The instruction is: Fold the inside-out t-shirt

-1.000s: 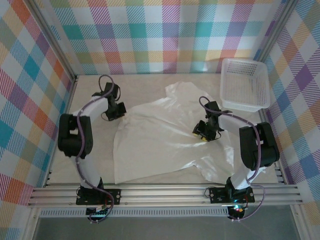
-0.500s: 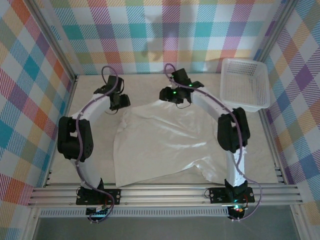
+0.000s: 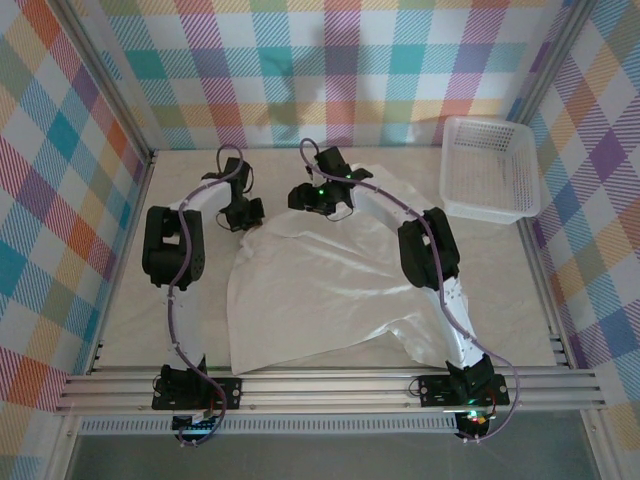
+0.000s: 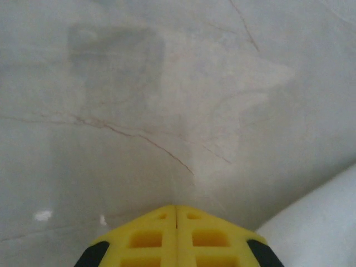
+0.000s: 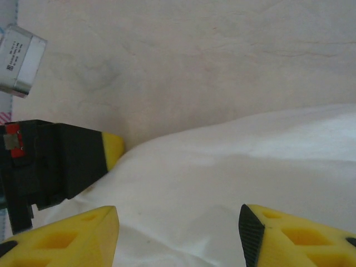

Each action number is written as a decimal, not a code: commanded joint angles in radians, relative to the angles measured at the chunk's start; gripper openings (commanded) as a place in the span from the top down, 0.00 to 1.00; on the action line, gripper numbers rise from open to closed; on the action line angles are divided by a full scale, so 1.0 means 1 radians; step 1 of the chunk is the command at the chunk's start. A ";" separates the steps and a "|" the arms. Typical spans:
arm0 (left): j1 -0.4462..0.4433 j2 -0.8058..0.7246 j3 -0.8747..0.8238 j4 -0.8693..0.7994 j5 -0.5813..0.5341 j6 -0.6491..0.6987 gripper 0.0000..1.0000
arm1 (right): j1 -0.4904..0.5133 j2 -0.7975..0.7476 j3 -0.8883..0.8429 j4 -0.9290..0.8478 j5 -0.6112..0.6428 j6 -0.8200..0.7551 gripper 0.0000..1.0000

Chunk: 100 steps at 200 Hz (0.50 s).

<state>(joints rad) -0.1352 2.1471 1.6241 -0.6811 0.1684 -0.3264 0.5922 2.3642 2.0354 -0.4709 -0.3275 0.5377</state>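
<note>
Basket (image 3: 484,212) sits back right, near spread t-shirt (image 3: 320,290).

Item 1: printed label, small dark type, on a silver-white box (image 5: 21,60) at the upper left of my right wrist view, just above my left gripper (image 5: 111,149). The lettering is too small and blurred to read. Legible text elsewhere: none.

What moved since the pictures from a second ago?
The right gripper swung from the right side of the t-shirt to its far edge, then leftward, jaws open, next to the left gripper. The left gripper, shut, barely shifted. The t-shirt and basket stayed put.
</note>
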 commanded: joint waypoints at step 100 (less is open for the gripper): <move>-0.121 -0.566 -0.751 0.473 0.008 -0.270 0.88 | 0.041 -0.287 -0.382 0.032 0.023 0.006 0.37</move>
<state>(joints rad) -0.2436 1.6444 0.9813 -0.3267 0.2234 -0.5121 0.6376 2.1792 1.7271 -0.4706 -0.3061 0.5602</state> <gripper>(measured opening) 0.099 0.626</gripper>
